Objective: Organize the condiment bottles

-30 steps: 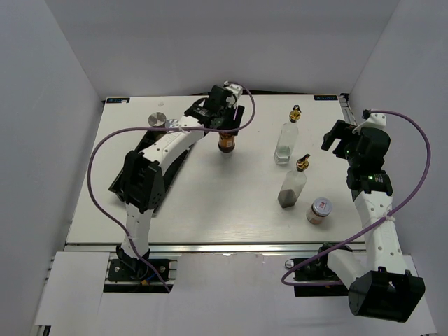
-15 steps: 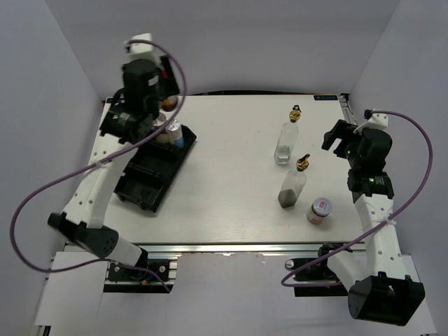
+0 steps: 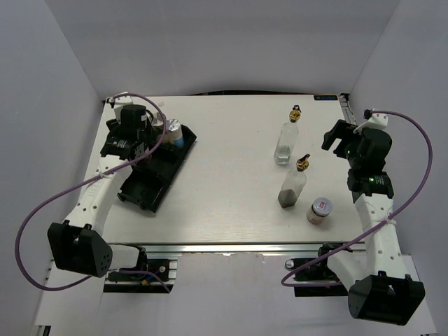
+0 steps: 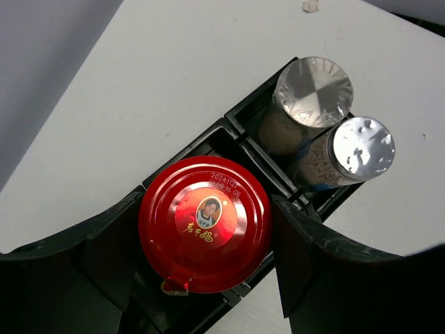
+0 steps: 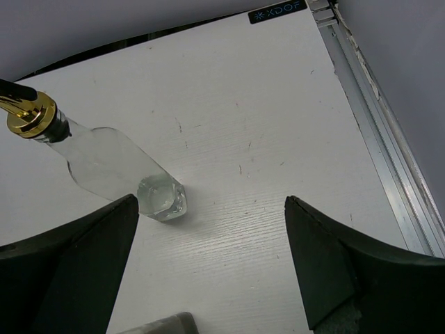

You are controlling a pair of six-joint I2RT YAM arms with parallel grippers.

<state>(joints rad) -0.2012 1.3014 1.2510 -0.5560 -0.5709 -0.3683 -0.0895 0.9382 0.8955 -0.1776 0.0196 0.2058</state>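
Left side: the left gripper [image 4: 205, 240] is closed on the red-lidded jar [image 4: 204, 223], with one finger [image 4: 104, 257] against the lid's left side and the other against its right. The jar is upright, lid facing the wrist camera, over a compartment of the black tray [image 3: 147, 190]. Its base is hidden under the lid, so whether it rests on the tray floor cannot be told.

Just past it, at the tray's far end, the first silver-lidded jar [image 4: 313, 92] and the second silver-lidded jar [image 4: 360, 148] stand upright, side by side and touching or nearly so. In the overhead view the left arm covers the red-lidded jar; the tray lies slanted near the left edge of the table [image 3: 224, 203].

Right side: the right gripper [image 5: 208, 278] is spread wide with nothing between its fingers, hanging above bare table near the far right edge. Its wrist camera looks down on the far gold-spouted bottle [image 5: 118, 170], which is clear and upright.

Overhead, that bottle [image 3: 285, 143] stands right of centre. The near gold-spouted bottle [image 3: 292, 187], with greyish contents, is just toward the arm bases from it. The short silver-lidded jar [image 3: 319, 210] sits beside the near bottle, on its right. All three are well apart from the tray.
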